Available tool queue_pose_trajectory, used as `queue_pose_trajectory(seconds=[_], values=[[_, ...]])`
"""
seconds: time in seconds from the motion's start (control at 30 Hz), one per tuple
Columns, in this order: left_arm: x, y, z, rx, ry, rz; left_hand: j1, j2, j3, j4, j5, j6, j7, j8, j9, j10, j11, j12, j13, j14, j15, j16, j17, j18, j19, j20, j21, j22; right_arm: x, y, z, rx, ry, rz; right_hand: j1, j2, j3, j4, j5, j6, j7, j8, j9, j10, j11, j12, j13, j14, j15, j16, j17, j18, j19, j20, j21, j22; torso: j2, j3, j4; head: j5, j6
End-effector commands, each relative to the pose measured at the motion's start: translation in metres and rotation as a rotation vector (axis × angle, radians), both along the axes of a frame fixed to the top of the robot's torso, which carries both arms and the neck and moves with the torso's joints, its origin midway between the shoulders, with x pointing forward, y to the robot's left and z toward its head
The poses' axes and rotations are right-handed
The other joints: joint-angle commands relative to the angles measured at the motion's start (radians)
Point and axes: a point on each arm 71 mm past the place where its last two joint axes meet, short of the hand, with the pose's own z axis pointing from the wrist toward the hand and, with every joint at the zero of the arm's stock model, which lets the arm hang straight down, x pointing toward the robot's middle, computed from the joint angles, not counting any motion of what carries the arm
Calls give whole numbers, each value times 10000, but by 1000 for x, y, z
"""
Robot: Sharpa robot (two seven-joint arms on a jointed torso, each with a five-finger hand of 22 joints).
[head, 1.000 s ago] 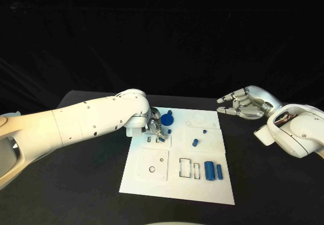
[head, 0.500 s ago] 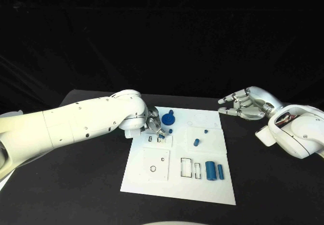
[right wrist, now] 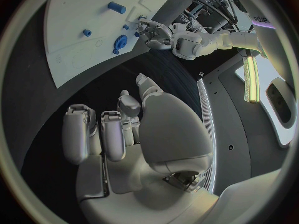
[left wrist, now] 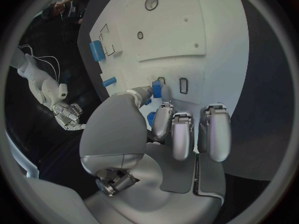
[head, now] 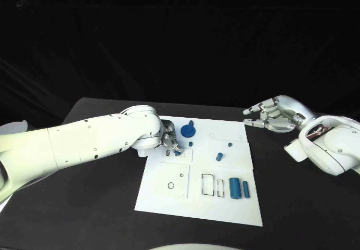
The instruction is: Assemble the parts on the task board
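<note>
Head view: the task board (head: 196,205) is lying flat in the middle of the black bench (head: 90,198). The left robot hand (head: 169,140) is reaching over the board's far left part, pinching a small blue peg (head: 178,151) just above a small slot. A round blue disc part (head: 188,129) is sitting just beside that hand, at the far edge. A short blue cylinder (head: 219,155) is lying mid-board, and two larger blue cylinders (head: 239,188) are lying side by side near the right edge. The right robot hand (head: 273,118) is hovering off the board's far right corner, fingers loosely curled and apart, holding nothing.

Left wrist view: the left robot hand (left wrist: 163,134) is gripping the small blue peg (left wrist: 157,89) between thumb and fingertip, next to two small rectangular slots (left wrist: 183,85).

Right wrist view: the right robot hand (right wrist: 124,134) is showing an empty palm above the dark bench; the disc (right wrist: 120,42) is standing on the board (right wrist: 74,45) beyond.
</note>
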Motion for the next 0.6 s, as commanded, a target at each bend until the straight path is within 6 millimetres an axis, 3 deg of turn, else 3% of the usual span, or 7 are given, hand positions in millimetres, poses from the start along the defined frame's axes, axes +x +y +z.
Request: queue_pose_trajectory(seconds=[0.03,0.6], values=[[0,3,0,642,-236,128,-36,105,1684,-1643,-56,77,-83,63,23,51,19,66,20,1037,35,31,2632,-77,393,59,47,1337,-1,1,-1,-59,45,149,63,19,-56,-2,37,78,-1,23,-2,39,13,-50,-11,780,-49,-58,1374,58,9,-77,-55,-10,5,3,-1,12,-7],[-2,5,-2,1148,29,-292,-64,94,1751,-1696,-58,85,-83,72,51,45,19,46,1,1037,37,31,2632,-85,411,57,68,1374,-1,2,-2,-65,78,206,63,19,-56,-2,37,78,-1,23,-2,39,13,-50,-11,780,-49,-58,1374,58,9,-77,-55,-10,6,1,-6,49,-56]])
